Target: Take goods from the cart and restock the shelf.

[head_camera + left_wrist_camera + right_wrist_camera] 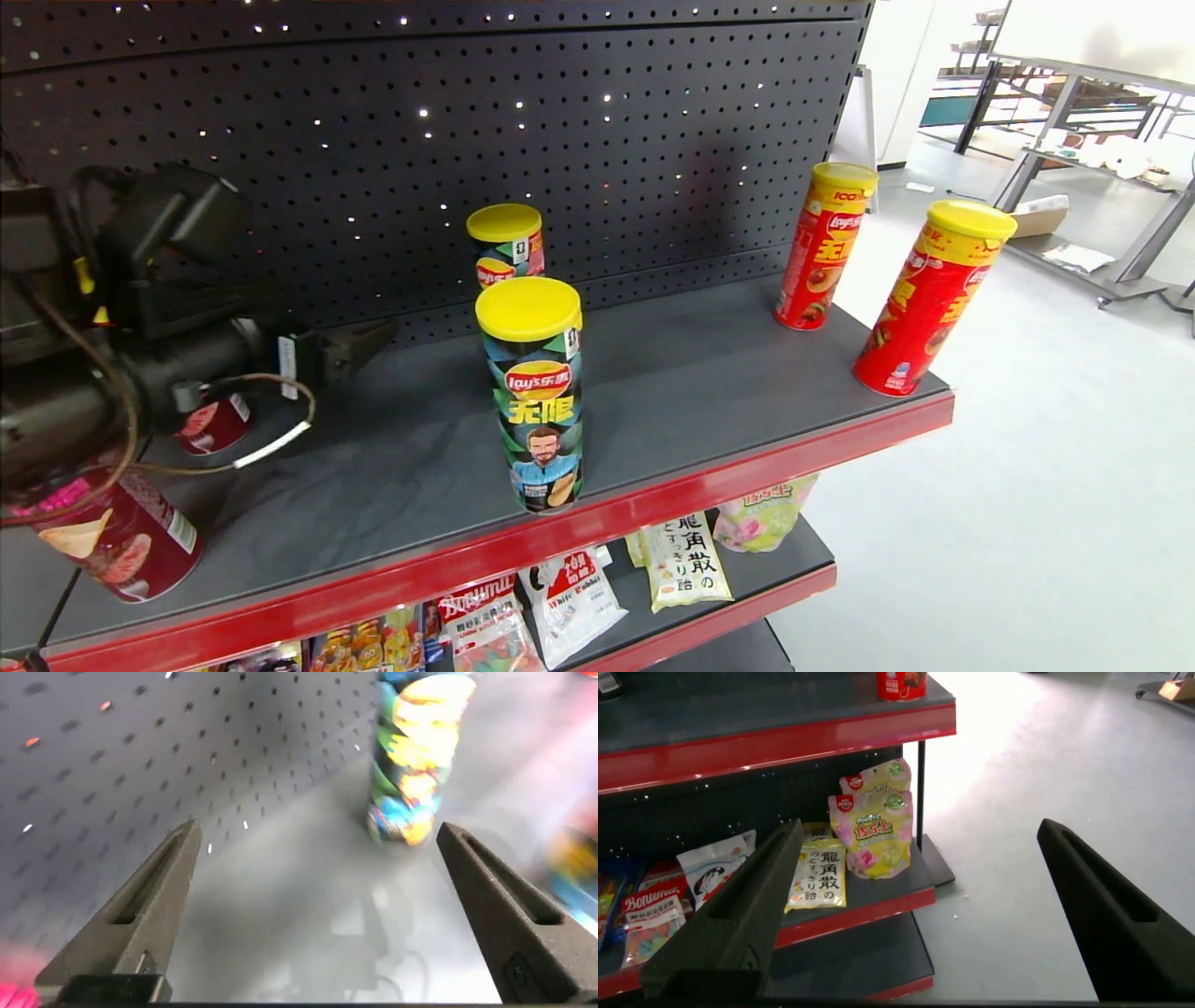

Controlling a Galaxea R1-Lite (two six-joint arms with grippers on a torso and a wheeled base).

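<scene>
The upper shelf [709, 392] carries two dark chip cans with yellow lids, one at the front edge [532, 401] and one by the pegboard [505, 245]. Two red cans [824, 247] [929, 299] stand at its right end. Two maroon cans [121, 537] [213, 425] stand at the left, under my left arm. My left gripper [359, 338] hovers low over the shelf, pointing toward the dark cans. In the left wrist view it [318, 835] is open and empty, with a dark can [416, 756] ahead. My right gripper [923, 831] is open and empty below the shelf.
A black pegboard [560, 121] backs the shelf. The lower shelf [859, 910] holds snack bags [873, 831] [817, 873]. Open grey floor [1046, 485] lies to the right, with metal tables [1102, 140] farther back. A red can's base [901, 683] sits at the upper shelf's end.
</scene>
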